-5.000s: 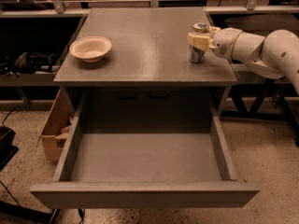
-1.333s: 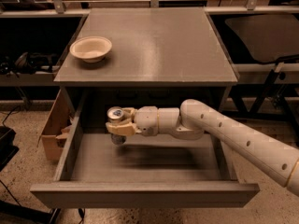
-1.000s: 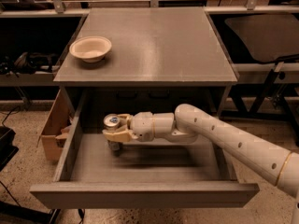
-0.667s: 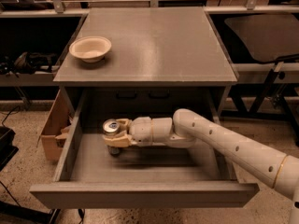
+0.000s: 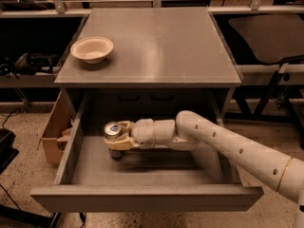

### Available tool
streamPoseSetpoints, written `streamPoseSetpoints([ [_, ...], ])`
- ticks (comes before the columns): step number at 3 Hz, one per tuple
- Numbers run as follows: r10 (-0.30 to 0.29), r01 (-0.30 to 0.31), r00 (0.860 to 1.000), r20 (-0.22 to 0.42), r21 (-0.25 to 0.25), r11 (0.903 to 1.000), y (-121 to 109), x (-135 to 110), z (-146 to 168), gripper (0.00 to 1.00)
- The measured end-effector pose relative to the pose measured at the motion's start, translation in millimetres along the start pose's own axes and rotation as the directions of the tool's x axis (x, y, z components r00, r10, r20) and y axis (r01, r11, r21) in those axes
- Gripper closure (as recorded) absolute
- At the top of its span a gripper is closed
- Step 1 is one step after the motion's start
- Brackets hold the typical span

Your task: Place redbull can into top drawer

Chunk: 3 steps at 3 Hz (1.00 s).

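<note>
Sitting upright in the left half of the pulled-out top drawer (image 5: pixel 147 198) is the redbull can (image 5: pixel 112 129), pinched by the gripper (image 5: pixel 116 139). The cream fingers (image 5: pixel 124 125) are pressed against the can's sides just under its shiny top. The can's base is right down by the drawer floor, but I can't tell if it's actually touching.

The white arm (image 5: pixel 228 144) comes in from the lower right and crosses over the drawer's right wall, so it covers a good chunk of the right side of the drawer. Nothing else shows inside the drawer, just flat grey bottom around the can.

Up on the cabinet top (image 5: pixel 156 37) there's a cream bowl (image 5: pixel 92 49) near the front left corner, well apart from the can. A cardboard box (image 5: pixel 53 129) is on the floor just beside the drawer's left wall.

As for the room: grey matte cabinet top, a speckled floor (image 5: pixel 21 175), and dark shelving on the left with some black gear (image 5: pixel 26 63) I can't make out. On the right there's a dark flat panel (image 5: pixel 266 34) and some black metal framing. The lighting is dim and warm.
</note>
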<state>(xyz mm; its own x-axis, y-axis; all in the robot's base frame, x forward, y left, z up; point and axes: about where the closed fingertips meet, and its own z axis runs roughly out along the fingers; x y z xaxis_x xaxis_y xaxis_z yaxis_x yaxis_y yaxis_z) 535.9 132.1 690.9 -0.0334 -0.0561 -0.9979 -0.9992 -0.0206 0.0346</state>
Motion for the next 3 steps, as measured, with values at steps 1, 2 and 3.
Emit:
streamPoseSetpoints([
  [1, 0.000, 0.000, 1.000, 0.000, 0.000, 1.0000, 0.0, 0.0, 0.0, 0.28],
  [2, 0.000, 0.000, 1.000, 0.000, 0.000, 1.0000, 0.0, 0.0, 0.1, 0.05],
  [3, 0.001, -0.001, 1.000, 0.007, -0.005, 1.0000, 0.6, -0.7, 0.4, 0.00],
])
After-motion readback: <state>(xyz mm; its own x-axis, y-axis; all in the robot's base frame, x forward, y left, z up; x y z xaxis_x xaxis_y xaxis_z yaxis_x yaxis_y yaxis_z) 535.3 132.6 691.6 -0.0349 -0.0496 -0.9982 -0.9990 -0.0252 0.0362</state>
